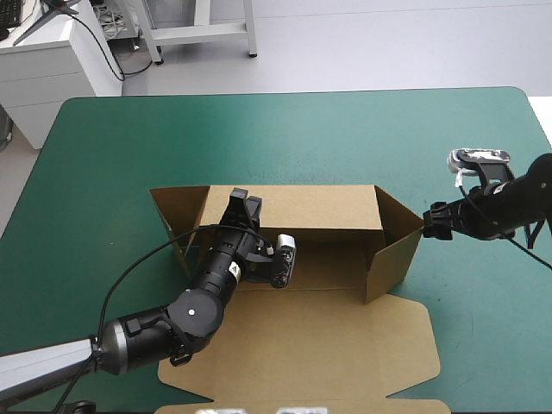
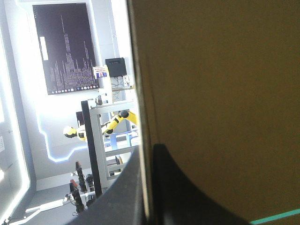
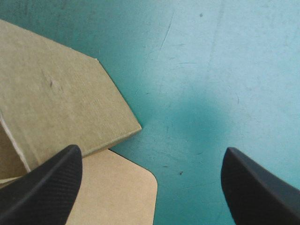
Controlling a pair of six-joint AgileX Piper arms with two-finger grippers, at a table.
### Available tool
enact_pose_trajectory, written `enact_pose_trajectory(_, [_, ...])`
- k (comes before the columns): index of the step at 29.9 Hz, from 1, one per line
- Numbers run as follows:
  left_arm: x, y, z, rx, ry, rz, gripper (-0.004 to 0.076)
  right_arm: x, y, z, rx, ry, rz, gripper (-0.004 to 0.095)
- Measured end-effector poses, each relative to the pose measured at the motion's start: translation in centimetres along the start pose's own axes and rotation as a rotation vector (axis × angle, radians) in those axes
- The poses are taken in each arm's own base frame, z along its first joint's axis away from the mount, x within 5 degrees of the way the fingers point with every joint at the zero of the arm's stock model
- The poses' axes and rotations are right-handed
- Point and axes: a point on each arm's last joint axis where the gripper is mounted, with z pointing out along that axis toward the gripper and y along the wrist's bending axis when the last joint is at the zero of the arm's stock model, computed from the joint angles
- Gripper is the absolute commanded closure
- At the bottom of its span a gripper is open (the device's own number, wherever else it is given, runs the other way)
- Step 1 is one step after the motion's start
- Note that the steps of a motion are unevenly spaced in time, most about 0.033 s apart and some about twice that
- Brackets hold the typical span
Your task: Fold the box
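We start with the worktop, whose teal-green cover fills most of the high view. The brown box sits a little nearer than its middle. It is partly formed: the long back wall stands upright, and the left side wall and right side wall angle outward from its ends. The broad lid panel lies flat, reaching toward the near edge.

The left arm comes in over the lid panel and into the tray. The left claw is at the top edge of the back wall, toward that wall's left end. In the left wrist view the board's edge runs up between the black fingers, which are all but pressed together, so we take it as pinching the wall. We judge this grip is there to keep the wall upright while the ends are dealt with.

The right claw is just beside the outer corner of the right side wall. We cannot tell from above whether it touches the board. Its own view shows the fingers spread wide, with bare cover between them and the wall's corner off to one side. It holds nothing. We think it is placed to push or take that splayed side wall inward, since neither side wall is tucked yet.
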Motion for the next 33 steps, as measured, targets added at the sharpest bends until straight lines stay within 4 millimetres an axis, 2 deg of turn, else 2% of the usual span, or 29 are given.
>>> enact_pose_trajectory(6, [0.0,0.0,0.0,0.0,0.0,0.0,0.0732,1.8,0.3,0.7,-0.026,0.02,-0.088,0.017])
enact_pose_trajectory(12, [0.0,0.0,0.0,0.0,0.0,-0.001,0.0732,2.4,0.8,2.1,-0.116,0.005,-0.192,0.017])
enact_pose_trajectory(17, [0.0,0.0,0.0,0.0,0.0,-0.001,0.0732,2.7,1.2,2.5,-0.175,0.005,-0.187,0.017])
enact_pose_trajectory(21, [0.0,0.0,0.0,0.0,0.0,-0.001,0.0732,3.7,1.8,2.9,-0.253,0.027,-0.159,0.017])
enact_pose_trajectory(26, [0.0,0.0,0.0,0.0,0.0,-0.001,0.0732,4.7,3.1,2.6,-0.373,-0.019,-0.139,0.017])
enact_pose_trajectory(33, [0.0,0.0,0.0,0.0,0.0,-0.001,0.0732,5.0,4.4,1.0,-0.46,-0.119,-0.157,0.017])
